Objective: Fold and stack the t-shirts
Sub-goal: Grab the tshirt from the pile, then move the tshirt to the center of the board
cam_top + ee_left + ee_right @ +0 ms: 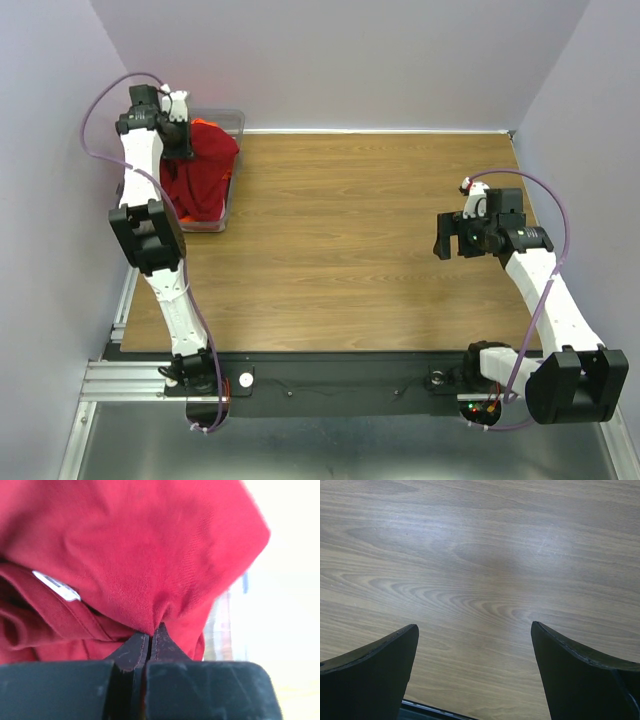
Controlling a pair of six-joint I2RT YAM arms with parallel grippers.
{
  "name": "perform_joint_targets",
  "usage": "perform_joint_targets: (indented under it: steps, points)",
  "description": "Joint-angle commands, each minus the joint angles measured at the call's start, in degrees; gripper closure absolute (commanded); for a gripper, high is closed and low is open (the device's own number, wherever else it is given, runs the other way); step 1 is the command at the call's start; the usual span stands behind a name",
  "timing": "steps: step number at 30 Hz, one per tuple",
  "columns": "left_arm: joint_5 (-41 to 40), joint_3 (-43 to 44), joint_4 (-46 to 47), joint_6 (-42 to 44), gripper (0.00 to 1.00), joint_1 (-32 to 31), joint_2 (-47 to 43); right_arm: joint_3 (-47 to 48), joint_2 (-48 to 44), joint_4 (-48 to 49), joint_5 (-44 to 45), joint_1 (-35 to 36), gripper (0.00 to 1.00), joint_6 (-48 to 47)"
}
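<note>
A dark crimson red t-shirt (203,170) hangs bunched over the clear grey bin (232,122) at the back left of the table. My left gripper (186,145) is shut on a pinch of this red cloth (145,560); a white label (56,586) shows on the collar. A sliver of orange fabric (233,172) shows at the bin's right side. No magenta fabric shows. My right gripper (447,237) is open and empty above bare table at the right; its fingers (375,675) stand wide apart over wood.
The wooden table (360,240) spreads between the two arms. The purple walls close in at the left, back and right. A black rail (340,380) runs along the near edge with the arm bases.
</note>
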Motion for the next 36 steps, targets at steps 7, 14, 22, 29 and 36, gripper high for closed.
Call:
perform_joint_targets:
  steps: [7,14,22,29,36]
  points:
    - [12.4,12.3,1.6,1.3,1.0,-1.2,-14.6,3.8,-0.8,0.6,-0.5,-0.5,0.0,0.2]
    - [14.1,12.3,10.0,-0.1,1.0,-12.7,-24.9,5.2,0.8,0.2,-3.3,-2.9,0.0,0.7]
    - [15.1,13.2,33.6,-8.8,1.0,-27.7,-30.7,5.8,0.5,0.2,-4.2,-5.4,0.0,1.5]
    - [18.6,12.0,48.6,-23.5,1.0,-32.4,-30.6,6.7,0.1,0.2,-3.8,-7.6,0.0,1.7]
    - [22.5,-20.1,38.7,-16.8,0.48,-29.9,-37.2,9.4,-0.1,-0.2,0.1,-8.5,0.0,-0.5]
